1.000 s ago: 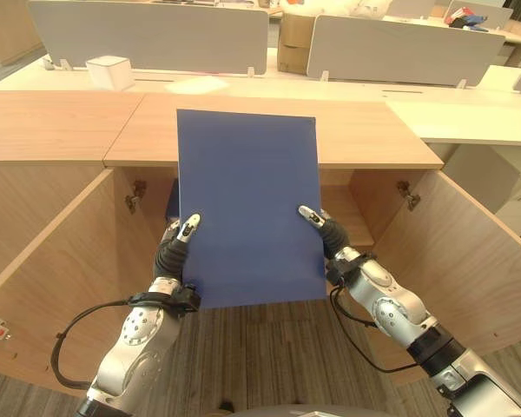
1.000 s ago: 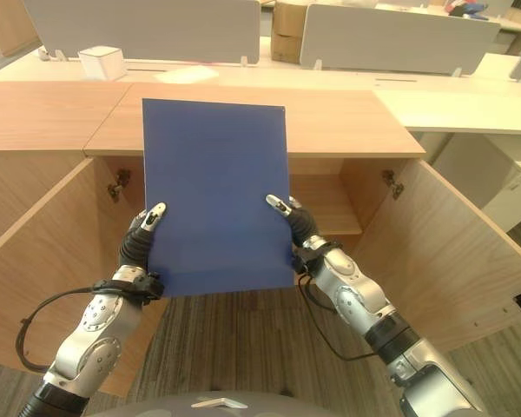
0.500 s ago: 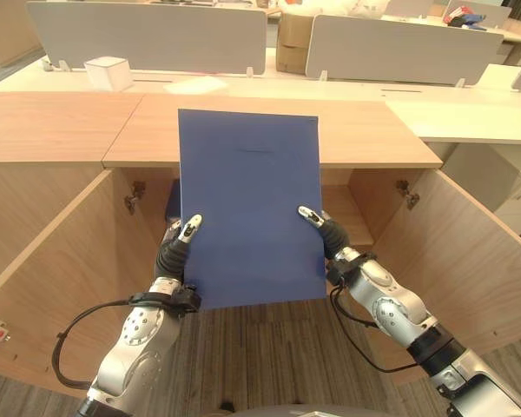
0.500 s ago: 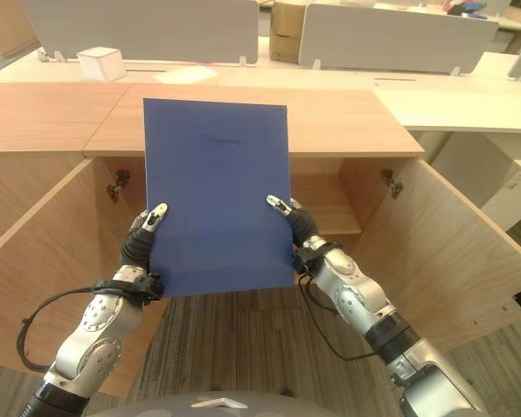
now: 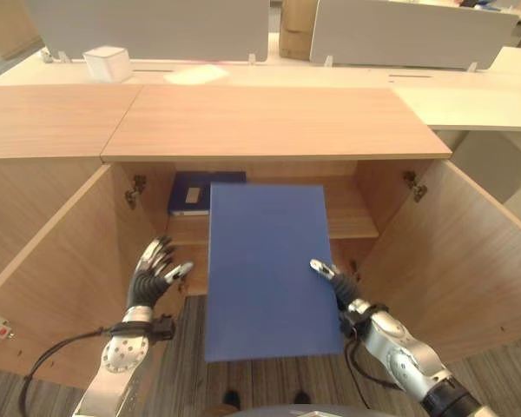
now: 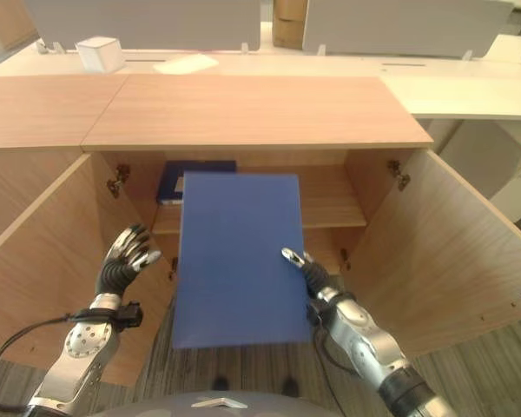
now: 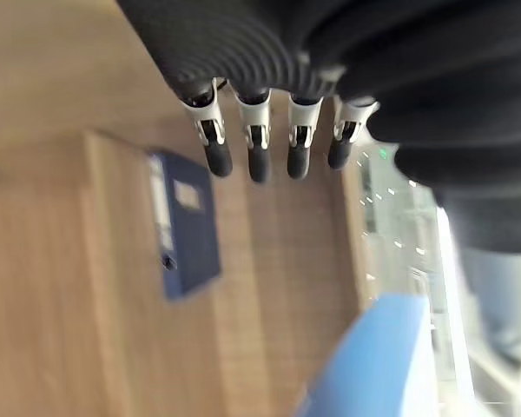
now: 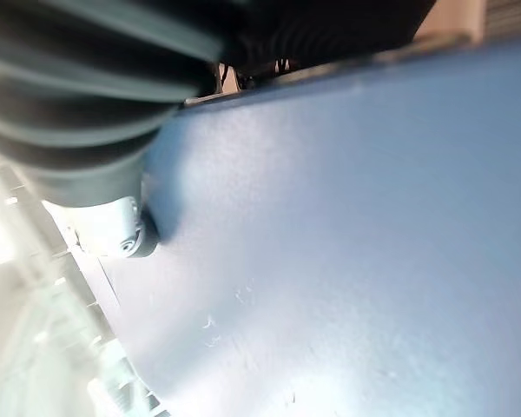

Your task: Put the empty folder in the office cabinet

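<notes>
R hand [image 5: 337,280] is pinching the blue folder's [image 5: 267,265] near right edge, thumb on top, tilting its far end toward the cabinet shelf [image 5: 352,219] for sliding in. L hand [image 5: 155,271] is hovering beside it w/ fingers spread, holding nothing. Beyond, a dark binder [image 5: 194,191] is lying on the shelf.

No readable text, numbers or signs anywhere. Binder [image 5: 194,191] on cabinet shelf [image 5: 352,228] carries pale spine label, print too small to make out; same label in left wrist view blurred. Blue folder [image 5: 269,269] face plain, unmarked. White box [image 5: 107,62] on desk shows no legible marking.
</notes>
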Motion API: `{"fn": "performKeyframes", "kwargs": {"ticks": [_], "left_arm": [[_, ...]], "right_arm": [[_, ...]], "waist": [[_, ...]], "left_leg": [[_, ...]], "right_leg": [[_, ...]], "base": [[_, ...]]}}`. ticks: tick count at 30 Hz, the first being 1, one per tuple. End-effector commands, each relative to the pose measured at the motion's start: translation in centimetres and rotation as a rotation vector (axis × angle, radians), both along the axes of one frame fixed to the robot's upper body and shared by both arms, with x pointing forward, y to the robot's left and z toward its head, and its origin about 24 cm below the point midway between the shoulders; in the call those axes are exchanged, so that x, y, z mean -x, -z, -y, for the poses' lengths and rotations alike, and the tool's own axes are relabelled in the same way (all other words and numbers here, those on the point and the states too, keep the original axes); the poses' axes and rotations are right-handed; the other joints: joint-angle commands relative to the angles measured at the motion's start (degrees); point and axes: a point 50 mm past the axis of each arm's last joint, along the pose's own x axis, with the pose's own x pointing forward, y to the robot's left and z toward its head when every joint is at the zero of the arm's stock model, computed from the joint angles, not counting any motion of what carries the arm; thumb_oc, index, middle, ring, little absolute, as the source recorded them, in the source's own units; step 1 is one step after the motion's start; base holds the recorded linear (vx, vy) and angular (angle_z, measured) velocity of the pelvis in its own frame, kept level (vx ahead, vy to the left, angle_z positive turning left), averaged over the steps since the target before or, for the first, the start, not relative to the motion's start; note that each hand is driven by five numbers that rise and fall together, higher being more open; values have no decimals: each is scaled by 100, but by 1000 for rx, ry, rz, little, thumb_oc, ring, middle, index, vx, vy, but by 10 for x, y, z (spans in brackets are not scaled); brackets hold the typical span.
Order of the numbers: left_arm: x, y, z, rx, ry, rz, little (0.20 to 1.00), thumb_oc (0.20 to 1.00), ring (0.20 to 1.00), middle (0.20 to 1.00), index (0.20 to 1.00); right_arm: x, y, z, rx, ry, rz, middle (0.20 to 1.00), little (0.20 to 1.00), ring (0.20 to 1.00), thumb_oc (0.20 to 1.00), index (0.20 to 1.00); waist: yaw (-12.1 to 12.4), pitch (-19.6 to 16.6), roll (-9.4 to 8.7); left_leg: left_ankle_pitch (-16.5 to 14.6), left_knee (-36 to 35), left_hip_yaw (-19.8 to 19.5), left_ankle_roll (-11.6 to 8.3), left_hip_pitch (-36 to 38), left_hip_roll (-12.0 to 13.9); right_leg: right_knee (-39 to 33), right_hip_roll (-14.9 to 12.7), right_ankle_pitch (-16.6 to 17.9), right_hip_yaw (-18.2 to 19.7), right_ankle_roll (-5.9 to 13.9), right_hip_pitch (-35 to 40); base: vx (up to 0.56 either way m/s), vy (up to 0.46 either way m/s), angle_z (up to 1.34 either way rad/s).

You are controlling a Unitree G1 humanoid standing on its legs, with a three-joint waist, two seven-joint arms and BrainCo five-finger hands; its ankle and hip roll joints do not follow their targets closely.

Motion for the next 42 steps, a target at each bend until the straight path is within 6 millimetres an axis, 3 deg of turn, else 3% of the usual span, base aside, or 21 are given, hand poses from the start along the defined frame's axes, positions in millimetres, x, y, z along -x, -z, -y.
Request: {"fn": "performKeyframes", "kwargs": {"ticks": [1, 3, 4, 8, 11, 17, 19, 21, 26, 29, 32, 33, 34, 38, 39, 40, 41, 42], "left_arm": [[-4, -28, -11, -134, 32, 105, 1000, 1000, 1000, 1000, 1000], [-4, -28, -11, -134, 32, 105, 1000, 1000, 1000, 1000, 1000], [32, 34, -57, -425, -7, -272, 1000, 1000, 1000, 1000, 1000], [36, 56, -61, -513, -14, -373, 1000, 1000, 1000, 1000, 1000], [35, 58, -61, -520, -18, -380, 1000, 1000, 1000, 1000, 1000], [32, 73, -55, -500, -122, -415, 1000, 1000, 1000, 1000, 1000], [31, 74, -52, -491, -127, -412, 1000, 1000, 1000, 1000, 1000], [29, 79, -45, -475, -141, -416, 1000, 1000, 1000, 1000, 1000], [27, 82, -41, -470, -156, -419, 1000, 1000, 1000, 1000, 1000], [23, 82, -36, -460, -176, -407, 1000, 1000, 1000, 1000, 1000], [17, 82, -31, -454, -184, -395, 1000, 1000, 1000, 1000, 1000], [13, 81, -28, -466, -169, -381, 1000, 1000, 1000, 1000, 1000], [12, 81, -28, -466, -169, -380, 1000, 1000, 1000, 1000, 1000], [-5, 72, -18, -466, -136, -307, 1000, 1000, 1000, 1000, 1000], [-5, 72, -18, -466, -136, -307, 1000, 1000, 1000, 1000, 1000], [-8, 71, -16, -473, -127, -296, 1000, 1000, 1000, 1000, 1000], [-11, 69, -13, -477, -114, -278, 1000, 1000, 1000, 1000, 1000], [-12, 69, -13, -476, -113, -275, 1000, 1000, 1000, 1000, 1000]], "right_arm": [[-26, -35, -3, -44, -13, 173, 200, 200, 200, 200, 200], [-26, -35, -3, -44, -13, 173, 200, 200, 200, 200, 200], [-15, -20, 9, 66, -100, 129, 200, 200, 200, 200, 200], [-36, -30, 3, 104, -130, 176, 200, 200, 200, 200, 200], [-42, -34, 2, 102, -113, 196, 200, 200, 200, 200, 200], [-98, -79, 1, -96, 246, 325, 200, 200, 200, 200, 200], [-103, -84, 2, -137, 302, 333, 200, 200, 200, 200, 200], [-119, -102, 4, -243, 431, 358, 200, 200, 200, 200, 200], [-128, -114, 3, -309, 495, 377, 200, 200, 200, 200, 200], [-139, -129, 10, -427, 643, 384, 200, 200, 200, 200, 200], [-154, -150, 23, -505, 786, 399, 200, 200, 200, 200, 200], [-162, -164, 35, -557, 879, 405, 200, 200, 200, 200, 200], [-162, -164, 36, -558, 879, 407, 200, 200, 200, 200, 200], [-178, -219, 71, -618, 1070, 494, 200, 200, 200, 200, 200], [-178, -219, 71, -618, 1070, 494, 200, 200, 200, 200, 200], [-181, -234, 79, -622, 1108, 511, 200, 200, 200, 200, 200], [-185, -261, 100, -589, 1172, 541, 200, 200, 200, 200, 200], [-185, -263, 100, -589, 1172, 544, 200, 200, 200, 200, 200]], "waist": [[112, 92, -379], [112, 92, -379], [227, 409, -331], [299, 799, -316], [308, 870, -313], [434, 1469, -243], [452, 1503, -235], [495, 1656, -202], [524, 1788, -207], [562, 2001, -160], [612, 2131, -94], [637, 2186, -41], [639, 2186, -40], [722, 2317, 115], [722, 2317, 115], [745, 2327, 148], [815, 2325, 190], [815, 2325, 198]], "left_leg": [[-526, -34, -37, -12, -73, -35], [-526, -34, -37, -12, -73, -35], [-333, -34, -120, -59, -448, -13], [-107, -34, -191, -118, -903, 59], [-76, -34, -191, -129, -973, 74], [192, -34, -262, -209, -1664, 170], [216, -34, -265, -224, -1753, 184], [286, -34, -280, -269, -2031, 212], [321, -34, -293, -286, -2232, 240], [351, -34, -336, -296, -2478, 246], [391, -34, -384, -311, -2738, 215], [414, -34, -419, -332, -2902, 204], [416, -34, -421, -332, -2912, 204], [475, -34, -517, -384, -3366, 126], [475, -34, -517, -384, -3366, 126], [482, -34, -532, -397, -3461, 116], [511, -34, -546, -424, -3677, 88], [514, -34, -549, -424, -3697, 89]], "right_leg": [[18, -728, -296, -69, 608, 128], [18, -728, -296, -69, 608, 128], [42, -719, -241, -193, 643, -166], [73, -646, -122, -218, 611, -604], [76, -630, -102, -225, 606, -681], [108, -517, 42, -260, 582, -1347], [99, -503, 54, -278, 575, -1426], [81, -489, 98, -296, 553, -1672], [78, -479, 139, -266, 551, -1880], [91, -445, 187, -249, 547, -2166], [101, -435, 220, -271, 547, -2416], [102, -448, 226, -285, 546, -2569], [106, -447, 225, -286, 546, -2580], [158, -481, 203, -388, 541, -2979], [158, -481, 203, -388, 541, -2979], [150, -494, 204, -409, 544, -3049], [131, -511, 214, -460, 562, -3219], [134, -510, 215, -462, 561, -3239]], "base": [[0, 0, 17], [-81, -21, 9], [-240, -50, 5], [-186, -43, 13], [-68, -25, 5], [-139, -34, 2], [-94, -27, -1], [-111, -28, 0], [-59, -15, 3], [-92, -9, -3], [-78, -5, -5], [-38, -20, 2], [-26, -31, 6], [-30, -26, 10], [-23, -9, 23], [-19, -16, 19], [-19, -15, 19], [-2, -17, 7]]}}
